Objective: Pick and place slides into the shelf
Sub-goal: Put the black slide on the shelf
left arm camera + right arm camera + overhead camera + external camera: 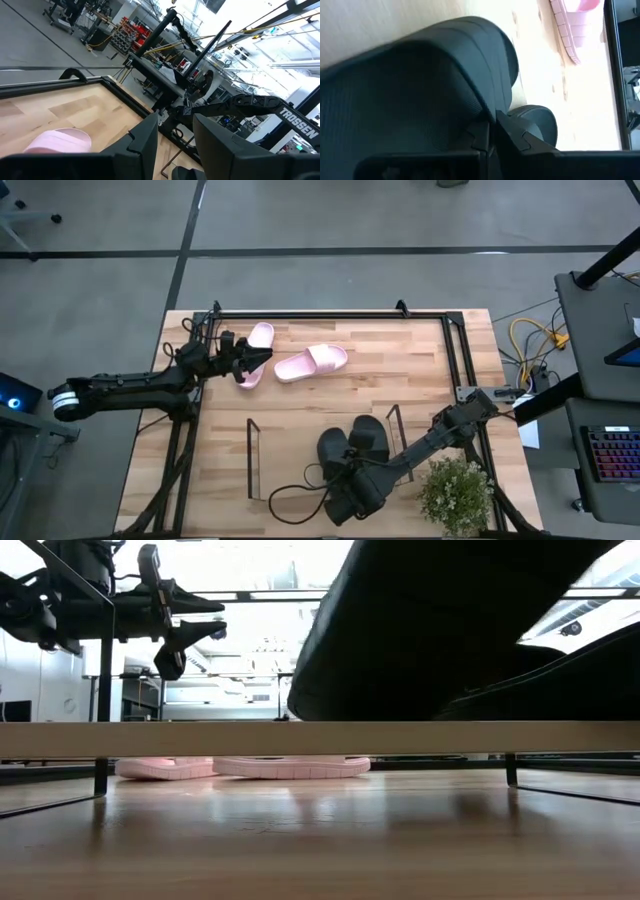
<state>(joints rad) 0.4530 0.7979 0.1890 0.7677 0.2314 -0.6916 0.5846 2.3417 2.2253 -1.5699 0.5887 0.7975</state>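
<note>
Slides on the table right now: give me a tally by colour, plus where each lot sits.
Pink slides: 2, one at the left gripper (), one lying beside it on the bare wood ().
Black slides: 2, side by side inside the shelf (), with the right gripper on them.
Total: 4 slides.

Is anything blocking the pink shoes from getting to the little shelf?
Nothing visible lies on the bare wood between the two pink slides and the shelf. But the shelf's right part is taken: two black slides sit there with the right gripper at them. Its left part looks free.
</note>
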